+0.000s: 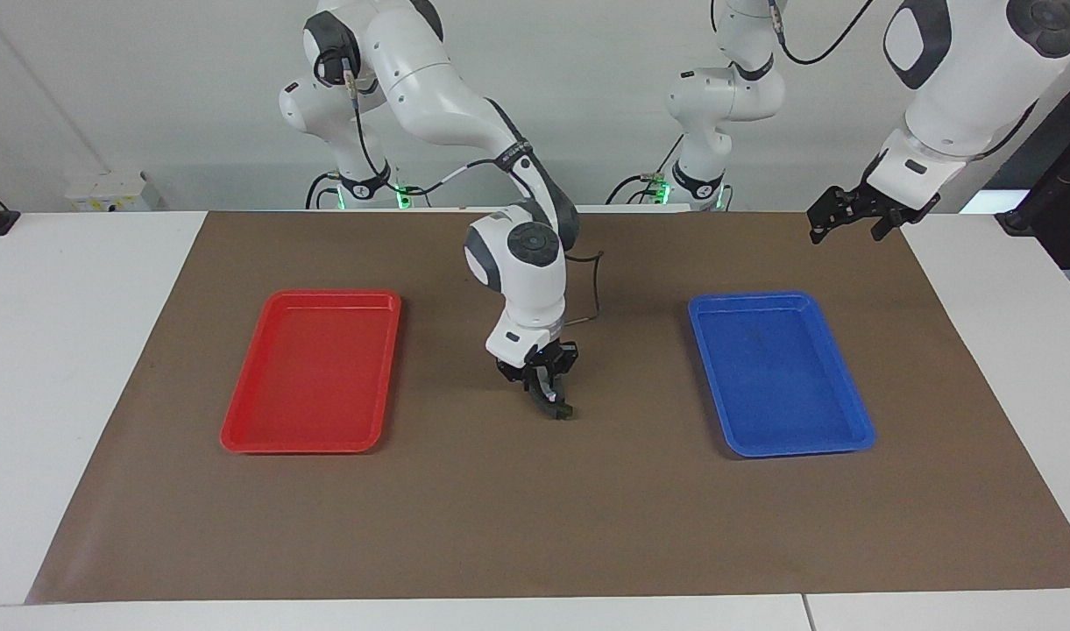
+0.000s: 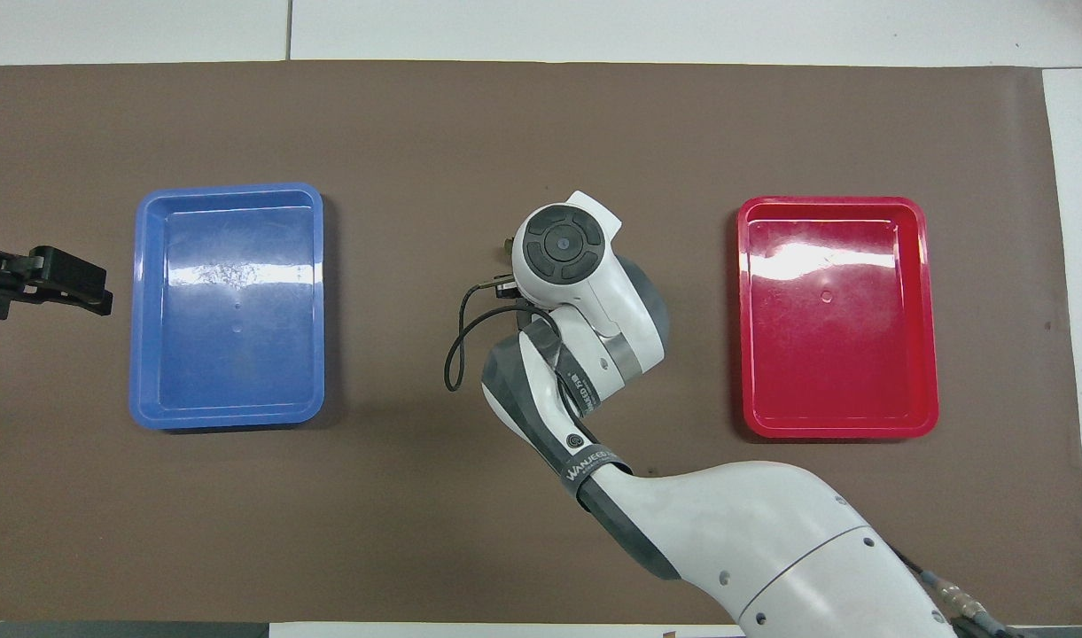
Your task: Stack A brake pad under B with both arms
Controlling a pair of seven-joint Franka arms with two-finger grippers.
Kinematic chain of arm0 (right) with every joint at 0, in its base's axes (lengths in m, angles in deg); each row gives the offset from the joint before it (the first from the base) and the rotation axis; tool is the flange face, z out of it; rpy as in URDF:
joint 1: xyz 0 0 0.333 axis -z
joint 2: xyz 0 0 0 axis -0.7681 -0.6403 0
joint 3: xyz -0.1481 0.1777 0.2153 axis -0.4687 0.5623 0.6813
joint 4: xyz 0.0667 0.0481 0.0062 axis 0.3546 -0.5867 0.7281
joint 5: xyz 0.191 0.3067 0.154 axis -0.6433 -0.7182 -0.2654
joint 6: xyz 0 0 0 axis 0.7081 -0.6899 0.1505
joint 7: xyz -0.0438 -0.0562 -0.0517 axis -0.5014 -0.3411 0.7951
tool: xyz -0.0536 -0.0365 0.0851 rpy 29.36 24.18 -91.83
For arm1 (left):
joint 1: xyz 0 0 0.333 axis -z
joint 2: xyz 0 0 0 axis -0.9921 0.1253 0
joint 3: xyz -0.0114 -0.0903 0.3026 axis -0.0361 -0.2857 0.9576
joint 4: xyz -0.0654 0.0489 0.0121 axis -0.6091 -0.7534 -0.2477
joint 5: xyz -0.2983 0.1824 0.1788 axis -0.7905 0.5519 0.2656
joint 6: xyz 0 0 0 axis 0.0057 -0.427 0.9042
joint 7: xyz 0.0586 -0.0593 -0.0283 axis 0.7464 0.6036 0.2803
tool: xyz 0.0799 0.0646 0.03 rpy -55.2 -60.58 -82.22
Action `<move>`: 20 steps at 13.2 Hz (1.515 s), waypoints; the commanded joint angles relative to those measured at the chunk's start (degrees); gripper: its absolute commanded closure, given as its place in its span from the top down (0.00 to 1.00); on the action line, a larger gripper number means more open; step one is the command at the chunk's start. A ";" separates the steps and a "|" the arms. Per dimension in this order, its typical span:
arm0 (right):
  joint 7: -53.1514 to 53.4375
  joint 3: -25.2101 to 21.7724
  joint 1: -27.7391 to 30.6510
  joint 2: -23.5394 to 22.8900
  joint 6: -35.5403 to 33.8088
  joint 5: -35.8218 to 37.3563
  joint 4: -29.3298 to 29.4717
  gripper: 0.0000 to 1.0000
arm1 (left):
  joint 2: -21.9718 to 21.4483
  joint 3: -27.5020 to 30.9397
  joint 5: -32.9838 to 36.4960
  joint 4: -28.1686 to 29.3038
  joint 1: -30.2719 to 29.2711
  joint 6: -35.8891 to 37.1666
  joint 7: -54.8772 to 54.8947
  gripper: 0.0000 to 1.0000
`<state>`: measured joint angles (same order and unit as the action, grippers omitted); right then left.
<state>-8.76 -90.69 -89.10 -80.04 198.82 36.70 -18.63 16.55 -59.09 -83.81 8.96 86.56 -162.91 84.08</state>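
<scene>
Both the red tray (image 1: 311,371) and the blue tray (image 1: 778,372) hold nothing. Between them, the right gripper (image 1: 548,393) is clamped on what looks like the crescent brake piece (image 1: 552,405), just above the brown mat (image 1: 535,508). The left gripper (image 1: 848,213) waits with fingers apart.

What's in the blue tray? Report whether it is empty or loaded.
Empty. Both views show only the bare blue floor of the blue tray; the one dark piece in sight hangs from the right gripper between the trays.

Two trays: one red tray (image 1: 311,372), one blue tray (image 1: 780,377); one dark brake piece (image 1: 552,405).
</scene>
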 commanded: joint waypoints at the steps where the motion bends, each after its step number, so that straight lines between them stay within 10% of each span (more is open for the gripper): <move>1: 0.57 -0.06 -0.20 0.56 1.42 -0.16 -0.89 0.03 | -2.53 -0.16 -0.25 2.70 -0.60 -1.73 0.42 1.00; 9: 0.66 0.02 -0.29 0.56 1.51 -0.60 -0.89 0.08 | -2.62 -0.16 -1.40 2.80 -1.66 -3.85 0.77 1.00; 10: 0.66 0.02 -0.29 0.64 1.51 -0.60 -0.89 0.16 | -2.62 -0.16 -1.40 2.80 -1.56 -3.76 0.77 1.00; 12: 1.10 0.11 -0.38 0.91 1.51 -0.69 -1.59 0.89 | -2.62 -0.16 -1.40 2.80 -2.09 -3.50 0.77 1.00; 13: 1.27 0.11 -0.81 1.00 1.51 -0.69 -1.94 1.00 | -2.62 -0.07 -1.40 2.80 -2.18 -3.50 0.68 1.00; 20: 1.19 -1.47 4.87 7.74 -3.66 0.54 -1.24 1.00 | -2.71 -0.16 -1.40 2.80 -2.18 -3.50 0.59 1.00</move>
<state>-8.34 -92.09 -88.01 -77.10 198.09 36.74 -18.56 15.51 -59.13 -84.55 9.77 84.85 -165.33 84.11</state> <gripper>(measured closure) 0.000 0.000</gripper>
